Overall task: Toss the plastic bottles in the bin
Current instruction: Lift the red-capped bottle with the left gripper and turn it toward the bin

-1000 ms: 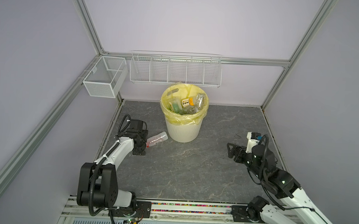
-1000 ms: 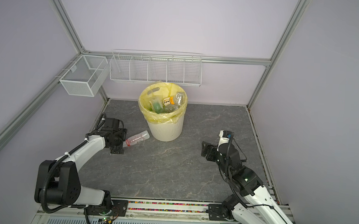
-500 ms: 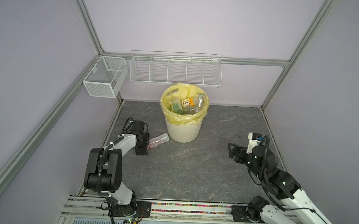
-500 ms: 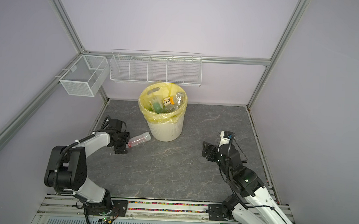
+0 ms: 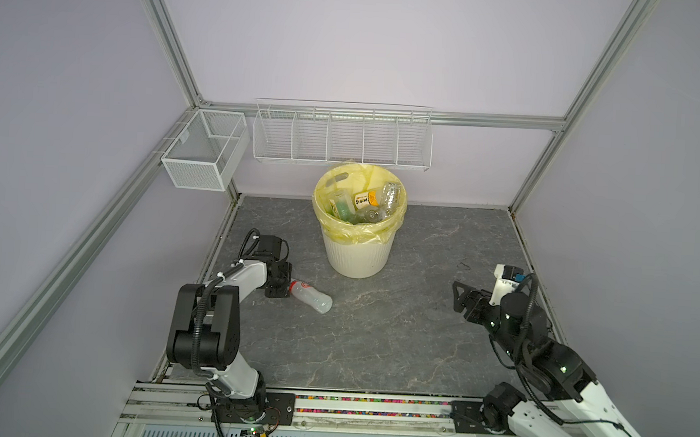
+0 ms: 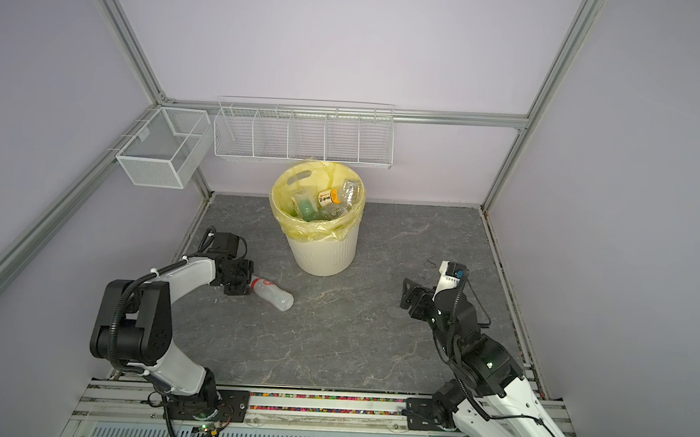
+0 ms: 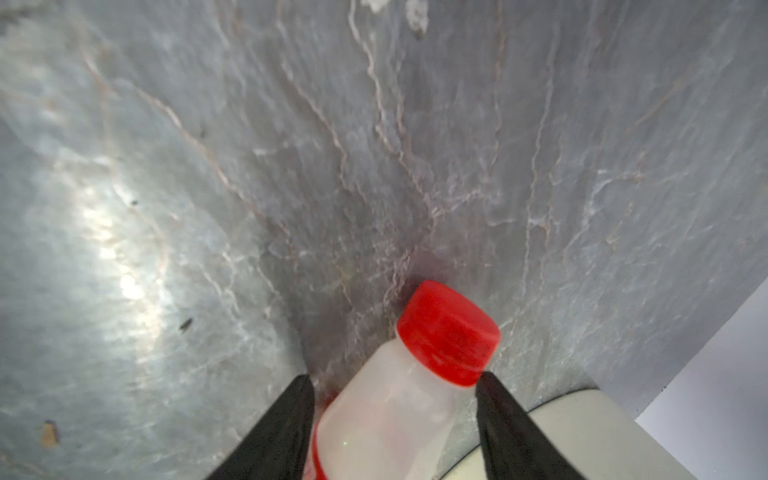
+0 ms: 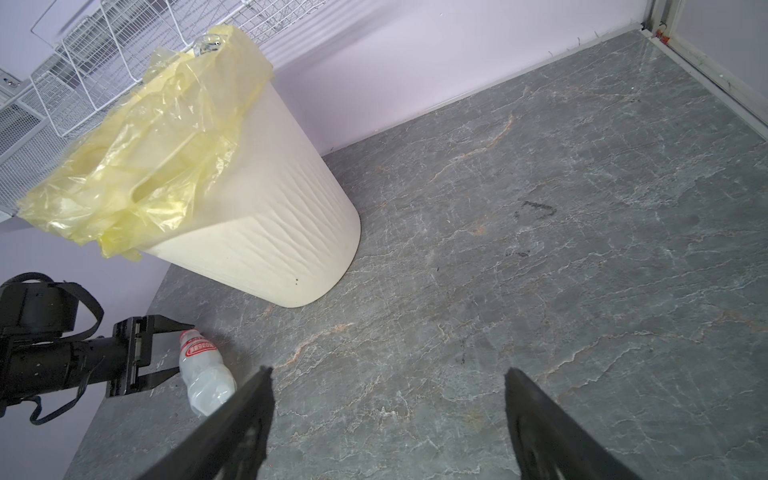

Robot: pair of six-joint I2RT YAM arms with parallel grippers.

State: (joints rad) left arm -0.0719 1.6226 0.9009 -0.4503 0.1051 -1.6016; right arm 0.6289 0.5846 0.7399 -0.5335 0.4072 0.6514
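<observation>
Soft even light, glare on blurred floor (image 7: 124, 282)

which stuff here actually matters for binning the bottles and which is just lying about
For the job:
- bottle on the floor
- bin
- bottles already inside it
- left gripper, jaws either side of the floor bottle's neck

Just there:
- long wire basket
- small mesh basket
- right gripper, open, holding nothing

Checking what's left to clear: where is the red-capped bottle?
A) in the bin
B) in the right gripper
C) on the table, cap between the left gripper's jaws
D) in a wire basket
C: the bottle lies on the table, its cap between the jaws of the left gripper.
</observation>
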